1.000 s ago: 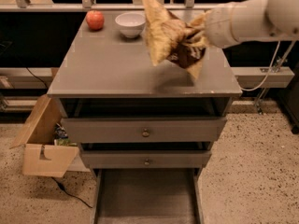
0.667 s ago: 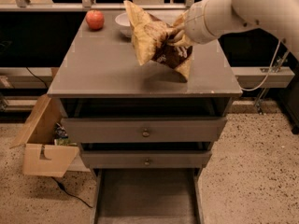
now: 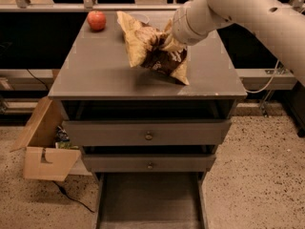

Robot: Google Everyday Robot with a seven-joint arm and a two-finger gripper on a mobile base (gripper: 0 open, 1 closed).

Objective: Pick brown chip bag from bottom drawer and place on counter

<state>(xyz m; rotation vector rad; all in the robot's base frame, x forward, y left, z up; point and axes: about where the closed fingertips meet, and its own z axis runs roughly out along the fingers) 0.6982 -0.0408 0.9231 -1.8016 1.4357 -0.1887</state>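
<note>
The brown chip bag (image 3: 148, 49), crinkly tan and dark brown, hangs tilted over the middle of the counter (image 3: 95, 73); its lower corner is at or just above the surface. My gripper (image 3: 170, 38) reaches in from the upper right and is opening at the bag's upper right part, its fingers mostly hidden by the bag. The bottom drawer (image 3: 150, 202) is pulled open below the cabinet, and the part that shows is empty.
A red apple (image 3: 96, 20) sits at the counter's back left. A white bowl (image 3: 141, 17) peeks out behind the bag. Two upper drawers with brass knobs (image 3: 148, 136) are shut. An open cardboard box (image 3: 44, 149) stands on the floor at the left.
My arm has carried the bag leftward and slightly lower over the counter, from the right side toward the middle.
</note>
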